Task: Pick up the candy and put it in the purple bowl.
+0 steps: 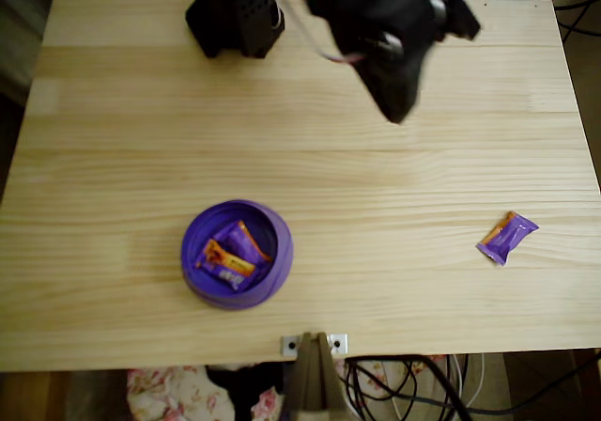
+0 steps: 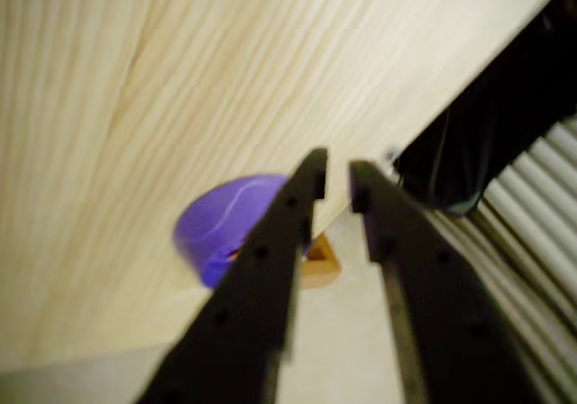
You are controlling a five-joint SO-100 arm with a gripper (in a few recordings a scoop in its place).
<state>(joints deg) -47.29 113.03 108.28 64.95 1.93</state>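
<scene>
Overhead view shows us the black arm with its two-finger gripper (image 1: 394, 101) raised above the far part of the light pine tabletop (image 1: 376, 186). We see in the wrist view that the fingers (image 2: 288, 233) hold nothing; only a narrow gap stands between their tips, so they are almost clenched.

The round, shallow purple plastic bowl (image 1: 237, 253) stands near the front edge, left of the middle, and two wrapped candies already lie inside it. One small flat candy bar in shiny purple wrapper with orange ends (image 1: 506, 237) lies alone at the right side, well apart from the bowl.

We judge that the arm is between two picks. The next move asks the gripper to travel toward the right, to open wider and to come down over this candy.

The wood around the candy is bare, so there is room for the approach. However, the right edge is near, and a push could slide the candy off.
</scene>
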